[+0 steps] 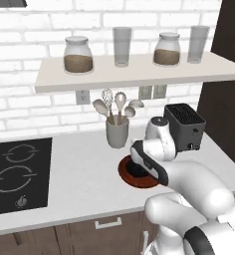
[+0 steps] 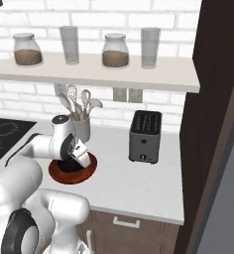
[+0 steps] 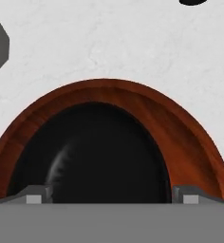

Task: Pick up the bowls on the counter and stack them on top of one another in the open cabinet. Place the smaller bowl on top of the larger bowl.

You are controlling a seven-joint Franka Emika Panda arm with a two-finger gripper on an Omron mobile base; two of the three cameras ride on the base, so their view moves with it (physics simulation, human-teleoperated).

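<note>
Black smaller bowl (image 3: 104, 156) sits inside the reddish-brown larger bowl (image 3: 180, 137) between the spread-apart tool (image 3: 109, 194) tips (on the counter (image 1: 84, 189))

White brick wall (image 1: 35, 35) at the rear, with outlets (image 1: 152, 92) below a pale shelf (image 1: 139, 74). The shelf carries two jars (image 1: 78, 55) and two glasses (image 1: 122, 46). Dark wood drawer fronts (image 1: 89, 231) run along the base. Lighting is even, with soft shadows under the shelf.
</note>
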